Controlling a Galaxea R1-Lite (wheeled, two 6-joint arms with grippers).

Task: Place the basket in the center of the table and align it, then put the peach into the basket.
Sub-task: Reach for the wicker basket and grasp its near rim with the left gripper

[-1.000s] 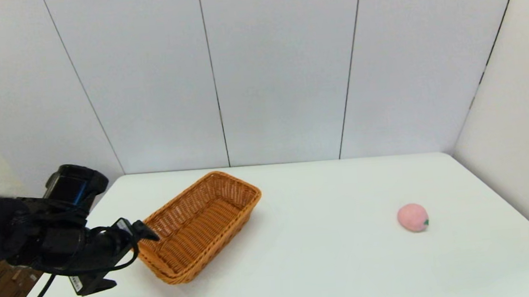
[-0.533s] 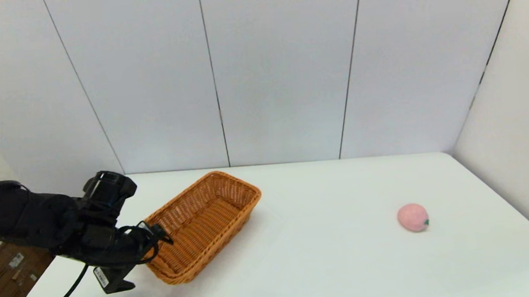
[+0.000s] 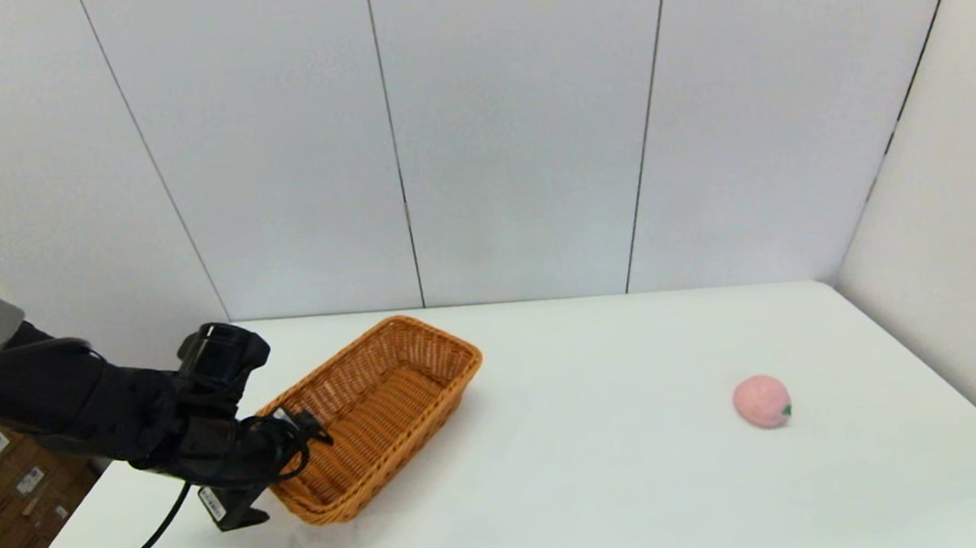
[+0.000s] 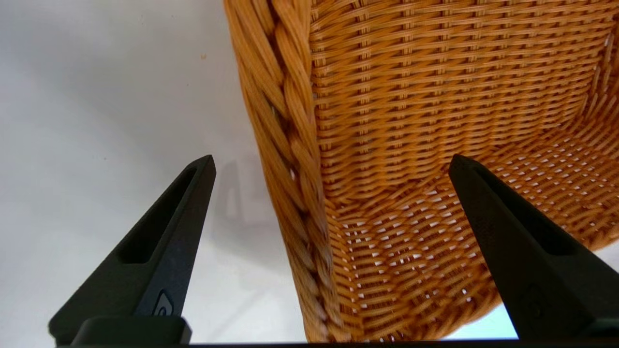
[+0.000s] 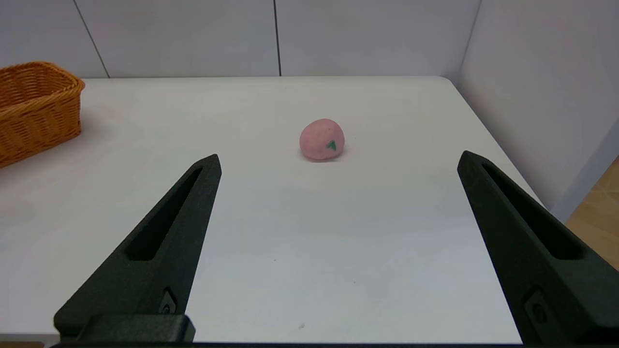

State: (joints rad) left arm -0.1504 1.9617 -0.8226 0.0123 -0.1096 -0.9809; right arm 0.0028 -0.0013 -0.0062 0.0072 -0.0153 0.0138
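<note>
The orange-brown wicker basket (image 3: 381,404) lies at an angle on the left half of the white table (image 3: 609,482). My left gripper (image 3: 296,441) is at the basket's near left end, open. In the left wrist view the left gripper (image 4: 331,159) straddles the braided rim (image 4: 290,121), one finger outside over the table and the other over the basket's woven floor (image 4: 435,203). The pink peach (image 3: 761,401) rests alone on the right side of the table. Out of the head view, my right gripper (image 5: 338,159) is open and well above the table at its near edge, pointing at the peach (image 5: 322,139), well short of it.
White wall panels stand behind the table and along its right side. The table's left edge runs just beside my left arm, with cardboard boxes (image 3: 0,495) on the floor below it. The basket (image 5: 34,111) shows far off in the right wrist view.
My left arm has moved right and forward to the basket's near end, and its fingers now straddle the rim. Basket and peach have stayed where they were.
</note>
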